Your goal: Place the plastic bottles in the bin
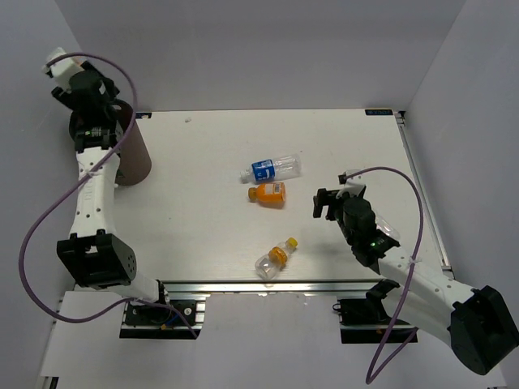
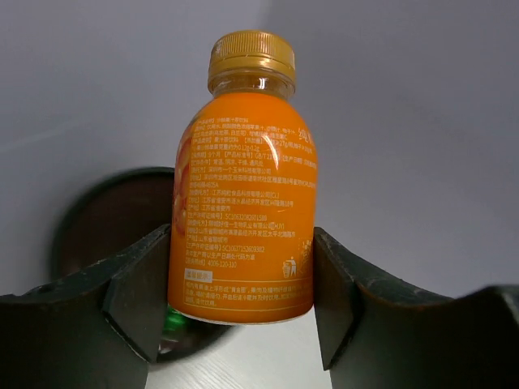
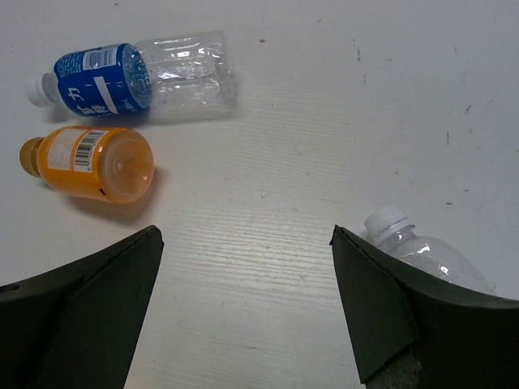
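Note:
My left gripper (image 2: 242, 279) is shut on an upright orange-filled bottle (image 2: 243, 178) with a gold cap. It holds the bottle high over the table, with the dark bin (image 2: 105, 219) below and to its left. In the top view the left gripper (image 1: 85, 93) is raised beside the bin (image 1: 134, 158), and the held bottle is hidden. A blue-label bottle (image 1: 272, 168), an orange bottle (image 1: 268, 194) and a clear yellow-capped bottle (image 1: 274, 258) lie mid-table. My right gripper (image 1: 324, 203) is open and empty above the table. In its wrist view the right gripper (image 3: 247, 235) faces the blue-label bottle (image 3: 138, 77) and the orange bottle (image 3: 93, 162).
A further clear bottle with a white cap (image 3: 418, 251) lies just right of my right gripper's finger and shows beside the right arm in the top view (image 1: 388, 229). The table's aluminium rail (image 1: 268, 285) runs along the near edge. White walls enclose the table.

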